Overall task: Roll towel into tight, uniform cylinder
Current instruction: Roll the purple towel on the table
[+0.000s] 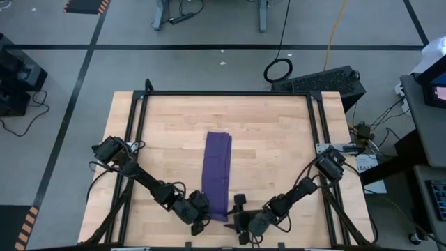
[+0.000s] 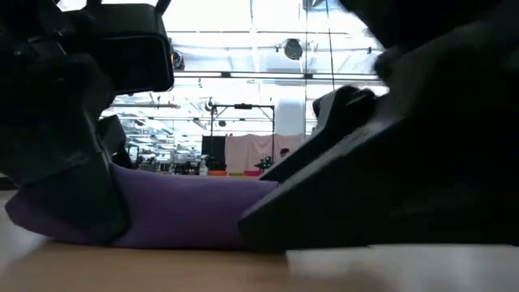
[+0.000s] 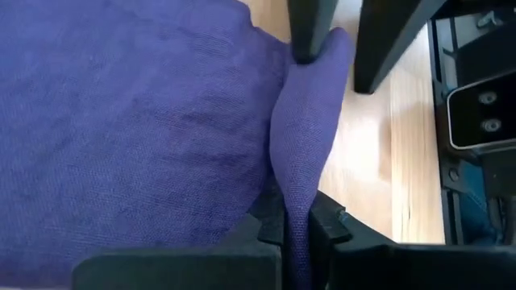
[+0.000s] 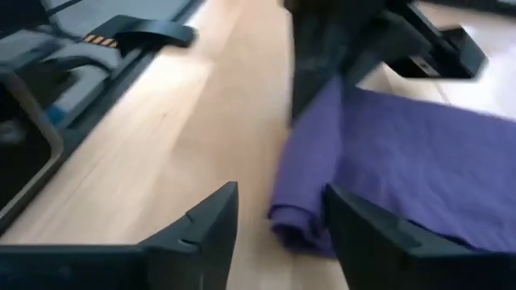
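The purple towel (image 1: 217,171) lies on the wooden table as a long narrow strip running from far to near; it also shows in the low view (image 2: 186,212). Its near end is gathered into a raised ridge (image 3: 306,137). My left gripper (image 1: 203,217) is at the near left corner of the strip, shut on that ridge. My right gripper (image 1: 234,215) is at the near right corner, open, with its fingers (image 4: 205,225) standing on either side of the ridge's end (image 4: 300,213). No white tag shows. My left gripper pinches the raised fold at the towel's near end (image 3: 295,229) between its two fingers, coming at a downward slant from the table's left and along the fold. The fold stands up from the table; the rest of the towel lies flat. My right gripper: I cannot tell whether its finger (image 4: 363,234) touches the towel.
A black metal frame (image 1: 230,93) runs around the tabletop, with its near rail close in front of both grippers. Bare wood (image 1: 167,146) lies left, right and far of the towel.
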`<state>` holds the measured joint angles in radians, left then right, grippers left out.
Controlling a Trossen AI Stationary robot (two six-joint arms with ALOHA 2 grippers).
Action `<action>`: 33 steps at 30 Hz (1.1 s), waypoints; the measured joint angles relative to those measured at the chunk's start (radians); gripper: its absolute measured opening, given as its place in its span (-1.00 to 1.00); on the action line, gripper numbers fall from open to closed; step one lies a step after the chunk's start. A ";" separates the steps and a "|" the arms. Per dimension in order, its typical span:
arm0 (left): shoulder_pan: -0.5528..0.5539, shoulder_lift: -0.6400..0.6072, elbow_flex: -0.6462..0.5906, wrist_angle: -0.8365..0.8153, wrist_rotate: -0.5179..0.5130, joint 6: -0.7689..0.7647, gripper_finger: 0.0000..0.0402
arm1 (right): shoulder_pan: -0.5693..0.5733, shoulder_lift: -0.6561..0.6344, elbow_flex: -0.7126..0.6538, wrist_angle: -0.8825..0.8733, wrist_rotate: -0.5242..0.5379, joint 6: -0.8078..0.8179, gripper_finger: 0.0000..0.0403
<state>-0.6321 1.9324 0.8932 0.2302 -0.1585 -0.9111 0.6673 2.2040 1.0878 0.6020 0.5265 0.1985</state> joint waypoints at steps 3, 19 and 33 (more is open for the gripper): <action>0.002 0.000 0.000 0.000 -0.003 -0.025 -0.94 | -0.022 0.000 0.000 -0.034 -0.002 0.087 -0.23; -0.088 0.001 0.001 -0.017 -0.123 0.059 -0.33 | -0.093 -0.006 0.004 -0.070 -0.218 0.411 -0.90; -0.232 -0.150 -0.004 -0.411 -0.271 0.079 0.23 | -0.096 -0.008 0.004 -0.075 -0.226 0.668 -0.97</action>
<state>-0.8641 1.7821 0.8894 -0.1804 -0.4294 -0.8318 0.5709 2.1956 1.0920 0.5270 0.3000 0.8666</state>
